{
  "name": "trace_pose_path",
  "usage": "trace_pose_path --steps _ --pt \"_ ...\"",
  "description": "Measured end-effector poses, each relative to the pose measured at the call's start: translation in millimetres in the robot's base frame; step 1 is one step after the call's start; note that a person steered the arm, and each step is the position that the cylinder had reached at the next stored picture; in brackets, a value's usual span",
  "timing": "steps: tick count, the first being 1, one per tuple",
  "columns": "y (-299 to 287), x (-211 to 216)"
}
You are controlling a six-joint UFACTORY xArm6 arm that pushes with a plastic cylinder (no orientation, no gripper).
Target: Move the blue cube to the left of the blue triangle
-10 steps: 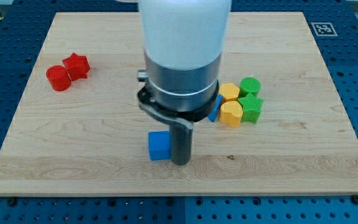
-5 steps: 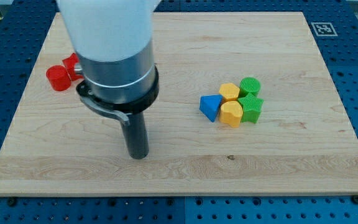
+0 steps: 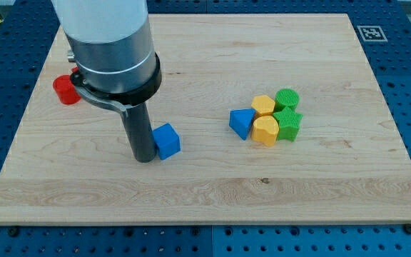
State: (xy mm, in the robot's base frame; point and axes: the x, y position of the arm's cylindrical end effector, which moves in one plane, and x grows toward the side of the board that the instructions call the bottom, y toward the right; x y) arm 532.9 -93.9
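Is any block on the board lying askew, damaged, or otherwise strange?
Nothing looks damaged. The blue cube sits slightly turned against the board's edges, touching my tip on the tip's right in the view. The arm partly hides the red block.

blue cube [image 3: 166, 140]: flat on board, slightly turned | blue triangle [image 3: 242, 122]: well to its right, touching yellow block [image 3: 265, 130]

Upright rod, my tip [image 3: 144, 160] low at the view's left-centre.

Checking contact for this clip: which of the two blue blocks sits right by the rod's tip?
The blue cube, just right of my tip and apparently touching it. The blue triangle sits farther right, against the yellow blocks.
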Motion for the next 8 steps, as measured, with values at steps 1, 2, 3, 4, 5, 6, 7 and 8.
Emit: trace_pose_path --steps 1,2,3,4,5,6,7,8 --pt "11.4 5.5" --pt "25.4 -8.0" --pt "25.4 -27.2" --pt "17.2 -34.2" --pt "8.2 -55.7" --pt "13.6 -66.8" --pt "-3.2 -54.6" --pt "-8.0 -21.5"
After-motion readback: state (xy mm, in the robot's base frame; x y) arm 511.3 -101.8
